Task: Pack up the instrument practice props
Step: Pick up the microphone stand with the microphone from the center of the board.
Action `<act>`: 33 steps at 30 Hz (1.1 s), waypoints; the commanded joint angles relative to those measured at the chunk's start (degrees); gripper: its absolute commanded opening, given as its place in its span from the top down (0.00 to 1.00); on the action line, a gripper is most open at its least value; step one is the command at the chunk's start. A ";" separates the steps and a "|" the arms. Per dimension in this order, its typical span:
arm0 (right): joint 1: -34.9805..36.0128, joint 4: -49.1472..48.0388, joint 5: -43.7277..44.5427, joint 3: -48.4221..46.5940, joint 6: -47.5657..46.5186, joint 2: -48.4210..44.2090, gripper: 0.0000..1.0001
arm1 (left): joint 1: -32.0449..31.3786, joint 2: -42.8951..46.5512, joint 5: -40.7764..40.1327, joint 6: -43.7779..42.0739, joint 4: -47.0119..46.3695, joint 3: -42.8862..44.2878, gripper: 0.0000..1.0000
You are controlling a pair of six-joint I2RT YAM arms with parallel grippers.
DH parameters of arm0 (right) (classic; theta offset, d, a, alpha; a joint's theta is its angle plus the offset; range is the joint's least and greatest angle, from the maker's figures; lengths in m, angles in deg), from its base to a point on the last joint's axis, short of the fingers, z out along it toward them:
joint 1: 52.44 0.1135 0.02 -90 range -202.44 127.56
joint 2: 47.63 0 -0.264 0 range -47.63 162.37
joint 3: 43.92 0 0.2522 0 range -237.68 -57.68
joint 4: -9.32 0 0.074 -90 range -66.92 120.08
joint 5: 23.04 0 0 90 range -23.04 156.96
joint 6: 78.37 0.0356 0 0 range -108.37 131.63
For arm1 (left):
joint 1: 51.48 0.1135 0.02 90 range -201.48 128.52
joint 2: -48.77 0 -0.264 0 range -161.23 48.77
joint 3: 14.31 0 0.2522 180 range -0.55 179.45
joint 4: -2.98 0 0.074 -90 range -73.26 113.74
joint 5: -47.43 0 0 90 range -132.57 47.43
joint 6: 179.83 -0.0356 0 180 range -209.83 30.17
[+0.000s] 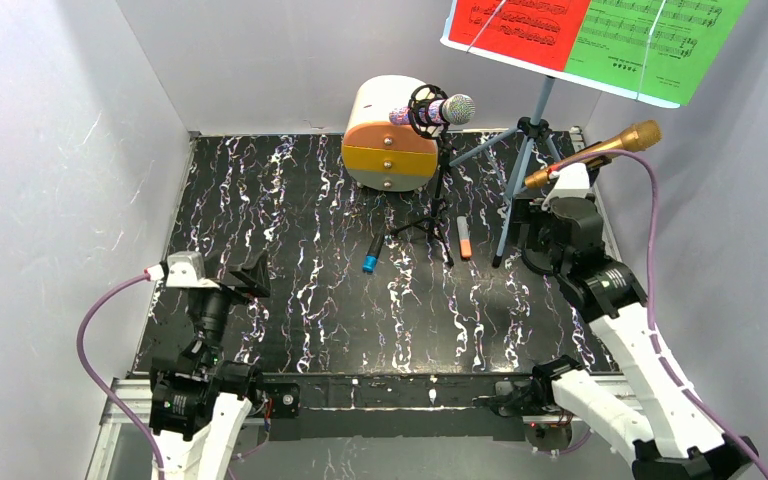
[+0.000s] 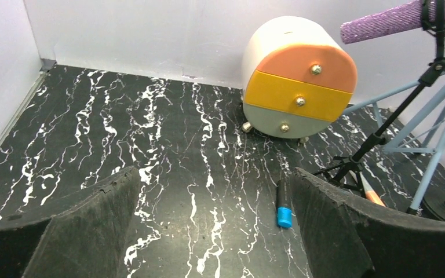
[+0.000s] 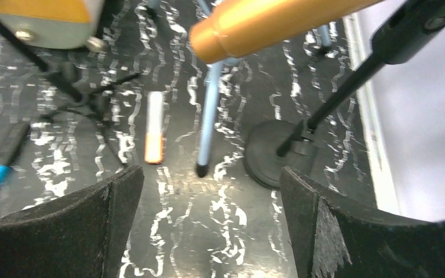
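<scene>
The gold microphone (image 1: 600, 150) slants on a black stand with a round base (image 3: 272, 156) at the right. My right gripper (image 3: 211, 197) hovers open just below and in front of it, nothing between its fingers. A silver-headed purple microphone (image 1: 435, 110) sits on a black tripod (image 1: 438, 215) in front of the cabinet. Beside it the pale-blue tripod (image 1: 525, 170) carries a red sheet (image 1: 520, 25) and a green sheet (image 1: 660, 40). My left gripper (image 2: 217, 197) stays open and empty at the near left, high over the table.
The round cream-and-orange drawer cabinet (image 1: 390, 135) stands at the back centre. A blue-capped black marker (image 1: 373, 253) and an orange-tipped marker (image 1: 464, 238) lie by the tripod feet. Grey walls close in the black marbled table (image 1: 290, 200) on three sides.
</scene>
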 commanded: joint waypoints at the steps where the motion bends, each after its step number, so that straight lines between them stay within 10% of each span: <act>1: -0.24 -4.27 12.33 -0.12 -4.56 1.14 0.07 | -2.02 2.72 -0.29 -0.68 0.17 0.98 0.02; 33: -24.24 -48.33 -3.70 17.96 -3.99 11.57 0.29 | -5.85 5.16 -1.16 -2.38 0.93 0.94 0.02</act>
